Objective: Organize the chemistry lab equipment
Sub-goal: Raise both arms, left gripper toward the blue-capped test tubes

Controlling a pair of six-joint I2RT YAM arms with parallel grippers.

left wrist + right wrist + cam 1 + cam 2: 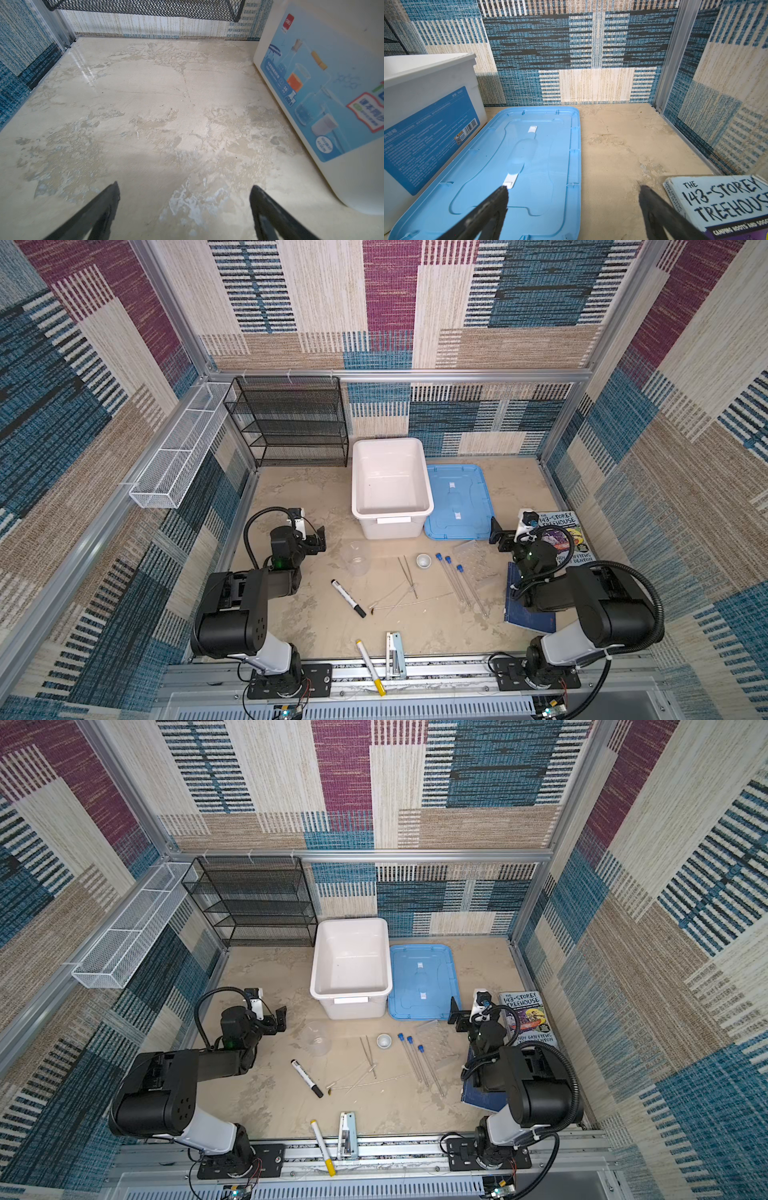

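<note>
Left end effector: jaws spread wide, nothing held. The clear beaker stands on the tabletop just beside it, toward the middle.

Right end effector: we note it equally wide and empty, near the clear tube rack.

Between the two lie the tweezers, white dish, three blue-capped test tubes beside the rack, and thin rods.

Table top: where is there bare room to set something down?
Bare: between the black wire shelf, the white plastic tub and the left pincer; the far corner beside the blue plastic lid, beyond the illustrated book. Crowded: the middle, from clear plastic beaker to blue-capped test tubes.
</note>
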